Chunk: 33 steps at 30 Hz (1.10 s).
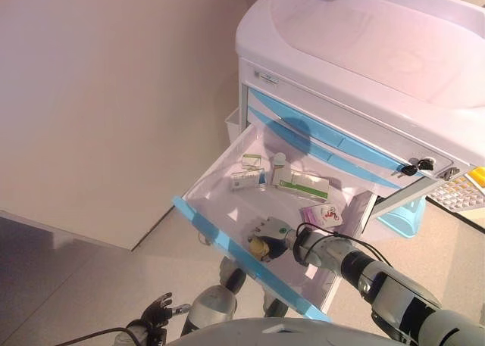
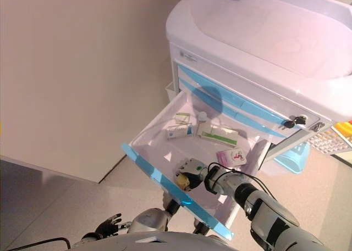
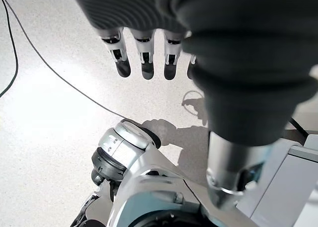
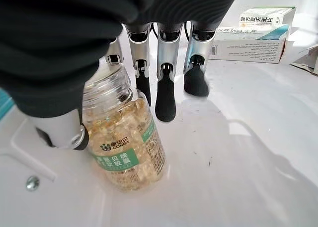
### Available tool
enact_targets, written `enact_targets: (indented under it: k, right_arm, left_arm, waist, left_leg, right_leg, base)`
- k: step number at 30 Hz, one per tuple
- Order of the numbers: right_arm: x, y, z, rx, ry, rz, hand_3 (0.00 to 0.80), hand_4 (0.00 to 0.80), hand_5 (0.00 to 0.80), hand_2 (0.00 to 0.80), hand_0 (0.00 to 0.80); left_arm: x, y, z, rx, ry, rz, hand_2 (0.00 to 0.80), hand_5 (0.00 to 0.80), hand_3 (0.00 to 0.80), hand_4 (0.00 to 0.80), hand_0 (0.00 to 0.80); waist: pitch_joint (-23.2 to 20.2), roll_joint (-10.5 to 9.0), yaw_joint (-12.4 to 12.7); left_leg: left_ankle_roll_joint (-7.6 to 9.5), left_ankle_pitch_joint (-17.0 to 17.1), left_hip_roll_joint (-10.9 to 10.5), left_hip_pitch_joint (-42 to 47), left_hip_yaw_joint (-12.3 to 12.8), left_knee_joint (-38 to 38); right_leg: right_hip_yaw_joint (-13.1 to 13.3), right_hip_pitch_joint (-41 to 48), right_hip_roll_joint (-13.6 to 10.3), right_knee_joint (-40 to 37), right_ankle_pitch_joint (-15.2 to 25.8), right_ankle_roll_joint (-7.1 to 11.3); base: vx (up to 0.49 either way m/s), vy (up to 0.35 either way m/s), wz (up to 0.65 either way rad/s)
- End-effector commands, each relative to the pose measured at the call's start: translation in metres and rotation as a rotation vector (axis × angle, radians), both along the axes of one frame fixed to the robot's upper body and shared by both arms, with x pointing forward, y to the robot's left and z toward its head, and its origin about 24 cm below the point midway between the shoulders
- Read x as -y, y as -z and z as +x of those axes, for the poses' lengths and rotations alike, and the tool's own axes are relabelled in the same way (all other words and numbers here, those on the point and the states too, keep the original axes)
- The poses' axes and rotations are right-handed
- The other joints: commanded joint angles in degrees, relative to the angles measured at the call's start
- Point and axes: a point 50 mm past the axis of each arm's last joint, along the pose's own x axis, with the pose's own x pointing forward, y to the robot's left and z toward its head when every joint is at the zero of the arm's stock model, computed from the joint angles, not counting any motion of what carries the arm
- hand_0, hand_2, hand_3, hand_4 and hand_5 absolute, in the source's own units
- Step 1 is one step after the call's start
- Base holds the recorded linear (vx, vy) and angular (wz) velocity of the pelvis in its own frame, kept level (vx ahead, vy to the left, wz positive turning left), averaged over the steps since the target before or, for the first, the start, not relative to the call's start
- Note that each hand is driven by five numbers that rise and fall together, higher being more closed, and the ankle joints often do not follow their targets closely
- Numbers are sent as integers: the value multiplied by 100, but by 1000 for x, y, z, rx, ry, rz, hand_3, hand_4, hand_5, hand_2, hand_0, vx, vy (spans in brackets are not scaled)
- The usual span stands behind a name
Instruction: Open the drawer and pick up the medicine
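The drawer (image 1: 220, 181) is standing open. The right robot hand (image 4: 149, 63) is reaching inside, fingers closing around a capsule bottle (image 4: 124, 142) lying on the drawer floor. The left robot hand (image 3: 144, 53) is hanging open well above the floor.

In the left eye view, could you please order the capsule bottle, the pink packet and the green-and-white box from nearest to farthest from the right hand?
1. Capsule bottle, against the right hand, near the drawer's front.
2. Pink packet, toward the drawer's right side.
3. Green-and-white box, farther back.
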Motion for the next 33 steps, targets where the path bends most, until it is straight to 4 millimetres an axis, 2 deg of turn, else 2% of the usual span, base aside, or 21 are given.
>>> enact_targets:
  k: [1, 9, 13, 14, 15, 17, 20, 22, 25, 26, 28, 29, 32, 33]
  right_arm:
    - [-15, -1, -5, 2, -45, 48, 800, 800, 800, 800, 800]
    - [-12, -7, 0, 16, -36, 54, 800, 800, 800, 800, 800]
    - [-12, -39, 18, 19, -8, 103, 800, 800, 800, 800, 800]
    - [-12, -60, 25, 23, -12, 117, 800, 800, 800, 800, 800]
    - [-9, -69, 28, 17, -3, 123, 800, 800, 800, 800, 800]
    - [-1, -109, 36, 15, 19, 154, 800, 800, 800, 800, 800]
    - [13, -164, 42, -1, 48, 212, 800, 800, 800, 800, 800]
    - [21, -192, 44, -49, 76, 268, 800, 800, 800, 800, 800]
    - [36, -233, 55, -136, 138, 424, 800, 800, 800, 800, 800]
    - [44, -255, 64, -180, 156, 561, 800, 800, 800, 800, 800]
    - [51, -284, 74, -207, 156, 726, 800, 800, 800, 800, 800]
    - [53, -291, 76, -203, 157, 768, 800, 800, 800, 800, 800]
    - [73, -334, 95, -88, 198, 993, 800, 800, 800, 800, 800]
    - [75, -341, 97, -63, 208, 1021, 800, 800, 800, 800, 800]
  left_arm:
    - [6, 0, 10, 15, 60, -5, 0, 0, 0, 0, 0]
    - [5, 0, 9, 9, 55, -3, 0, 0, 0, 0, 0]
    - [-1, 0, 6, -7, 32, 11, 0, 0, 0, 0, 0]
    - [-6, -1, 5, -12, 10, 19, 0, 0, 0, 0, 0]
    - [-6, -1, 5, -14, 5, 20, 0, 0, 0, 0, 0]
    - [-11, -2, 4, -17, -34, 26, 0, 0, 0, 0, 0]
    - [-15, -2, 3, -18, -82, 28, 0, 0, 0, 0, 0]
    - [-16, -2, 1, -19, -99, 27, 0, 0, 0, 0, 0]
    - [-15, -1, 1, -30, -102, 30, 0, 0, 0, 0, 0]
    - [-14, 0, 0, -34, -99, 32, 0, 0, 0, 0, 0]
    - [-13, 0, 2, -31, -90, 28, 0, 0, 0, 0, 0]
    - [-13, 0, 3, -30, -86, 27, 0, 0, 0, 0, 0]
    - [-9, 0, 6, -27, -53, 23, 0, 0, 0, 0, 0]
    - [-8, 0, 6, -27, -48, 23, 0, 0, 0, 0, 0]
  waist:
    - [53, -137, 110]
    - [39, -209, 57]
    - [-26, -332, -115]
    - [-40, -393, -225]
    - [-40, -406, -257]
    - [-73, -485, -478]
    - [-142, -551, -755]
    - [-183, -574, -889]
    - [-251, -593, -1036]
    - [-312, -601, -1101]
    - [-371, -609, -1155]
    - [-383, -612, -1160]
    - [-469, -617, -1144]
    - [-471, -616, -1136]
  left_leg:
    - [27, -336, -178, -78, 11, 7]
    - [38, -367, -166, -62, 85, 5]
    - [42, -377, -143, -43, 207, 5]
    - [42, -401, -128, -20, 283, 5]
    - [44, -413, -119, -7, 324, 5]
    - [50, -451, -89, 32, 492, 5]
    - [77, -514, -52, 112, 736, 5]
    - [94, -554, -37, 167, 864, 5]
    - [109, -598, -21, 252, 1016, 5]
    - [109, -630, -11, 305, 1088, 5]
    - [114, -668, -4, 375, 1169, 5]
    - [115, -680, -4, 395, 1188, 5]
    - [125, -747, -2, 506, 1242, 5]
    - [127, -758, -4, 525, 1248, 5]
  right_leg:
    - [158, 306, -126, 117, -297, 380]
    - [224, 299, -120, 91, -263, 401]
    - [351, 273, -109, 63, -197, 431]
    - [425, 265, -104, 59, -175, 443]
    - [467, 262, -100, 60, -167, 445]
    - [625, 238, -93, 56, -125, 463]
    - [888, 224, -77, 57, -92, 474]
    - [1051, 223, -68, 58, -76, 478]
    - [1218, 234, -73, 63, -47, 484]
    - [1289, 247, -79, 68, -37, 489]
    - [1360, 271, -86, 68, -26, 496]
    - [1373, 281, -88, 68, -24, 499]
    - [1401, 347, -109, 76, -27, 514]
    - [1408, 362, -111, 76, -29, 516]
  base:
    - [0, 0, 0]
    - [0, 0, 0]
    - [1, 13, -3]
    - [3, 20, -14]
    - [-3, 29, -14]
    - [-16, 52, -16]
    - [-5, 74, -44]
    - [7, 78, -55]
    - [25, 87, -42]
    - [50, 89, -39]
    - [60, 80, -35]
    - [67, 64, -23]
    - [89, 51, -14]
    - [66, 25, -6]
